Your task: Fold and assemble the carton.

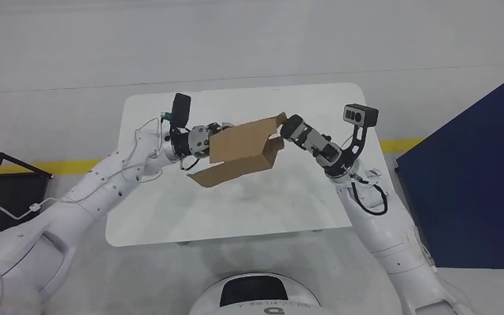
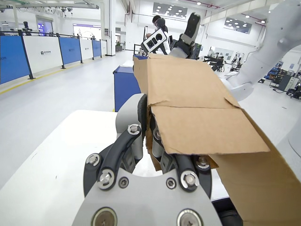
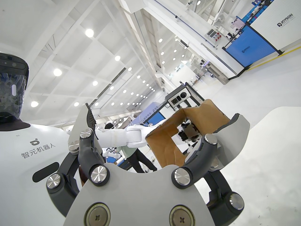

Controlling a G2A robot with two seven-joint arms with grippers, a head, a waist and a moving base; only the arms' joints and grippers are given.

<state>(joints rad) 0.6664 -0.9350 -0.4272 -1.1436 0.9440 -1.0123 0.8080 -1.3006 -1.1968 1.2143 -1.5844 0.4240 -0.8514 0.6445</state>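
One grip alone bears the half-opened carton [image 1: 240, 150] above the table [image 1: 236, 216], my left pincer [image 1: 205, 142] clenched on its edge, my right pincer [image 1: 291, 126] spread wide at the far end, so a hard push could tear that edge or collapse the tube.

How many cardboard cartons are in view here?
1: a brown cardboard carton, partly opened, held over the white table with the left gripper shut on one edge. No others visible.
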